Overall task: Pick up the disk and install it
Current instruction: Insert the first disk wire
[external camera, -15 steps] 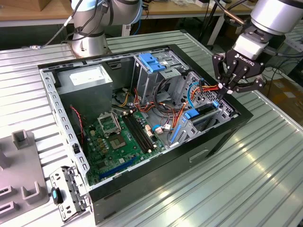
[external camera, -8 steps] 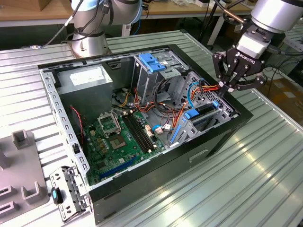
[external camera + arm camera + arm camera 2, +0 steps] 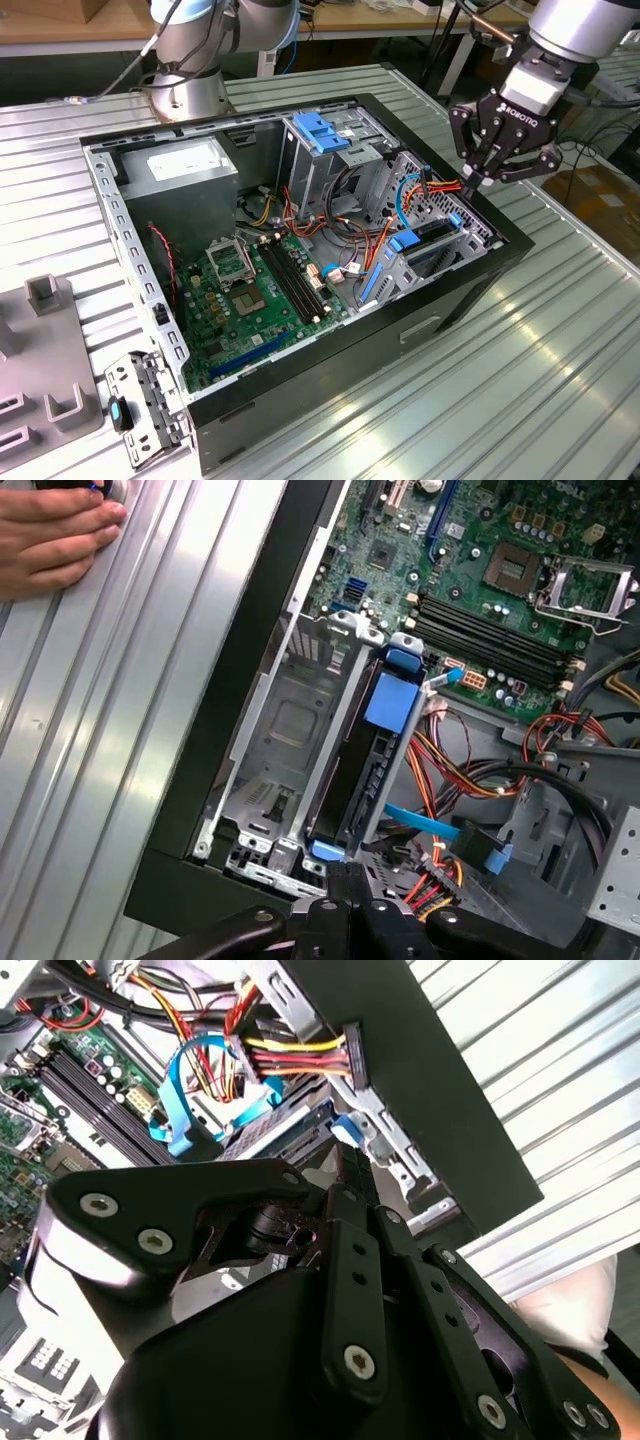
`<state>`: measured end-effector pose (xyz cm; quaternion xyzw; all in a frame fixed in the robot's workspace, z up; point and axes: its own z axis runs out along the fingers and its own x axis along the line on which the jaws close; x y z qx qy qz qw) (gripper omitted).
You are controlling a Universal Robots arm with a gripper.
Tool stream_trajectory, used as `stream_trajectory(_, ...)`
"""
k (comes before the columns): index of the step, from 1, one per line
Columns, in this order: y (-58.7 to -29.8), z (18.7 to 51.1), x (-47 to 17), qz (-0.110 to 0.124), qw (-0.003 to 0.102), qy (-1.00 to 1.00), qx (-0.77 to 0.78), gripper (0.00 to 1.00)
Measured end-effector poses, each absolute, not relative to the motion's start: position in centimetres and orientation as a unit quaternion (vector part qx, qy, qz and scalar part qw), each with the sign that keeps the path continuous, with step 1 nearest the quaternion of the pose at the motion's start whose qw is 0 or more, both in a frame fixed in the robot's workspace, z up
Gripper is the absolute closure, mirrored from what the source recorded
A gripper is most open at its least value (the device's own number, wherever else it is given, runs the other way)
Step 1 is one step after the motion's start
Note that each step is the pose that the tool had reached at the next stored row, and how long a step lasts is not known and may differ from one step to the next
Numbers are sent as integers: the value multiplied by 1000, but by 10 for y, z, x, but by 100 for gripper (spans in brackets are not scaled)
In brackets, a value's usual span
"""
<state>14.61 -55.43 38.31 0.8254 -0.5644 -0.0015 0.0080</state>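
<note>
The disk [image 3: 368, 765] stands on edge inside the drive bay at the side wall of the open computer case [image 3: 470, 290]. Its dark body and blue side rails show in the first wrist view. In the exterior view the disk [image 3: 432, 232] sits low in the bay with blue rail tabs at either end. My gripper [image 3: 470, 184] hovers just above the bay's end near the case wall, fingers drawn together with nothing between them. Its fingertips point at the disk's near end in both wrist views, gripper [image 3: 346, 878] and gripper [image 3: 345, 1160].
Orange, red and blue cables [image 3: 400, 200] run beside the bay. A metal cage with a blue top [image 3: 325, 135], a grey power-supply box [image 3: 185, 165] and the motherboard [image 3: 250, 290] fill the case. A person's hand [image 3: 50, 535] rests on the ribbed table. Grey fixtures [image 3: 45, 350] lie at the exterior view's left.
</note>
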Motion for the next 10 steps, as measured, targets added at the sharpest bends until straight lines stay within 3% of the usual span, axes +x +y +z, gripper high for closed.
stream_trajectory(10,-539,383,157,-1,8,-550,835,89)
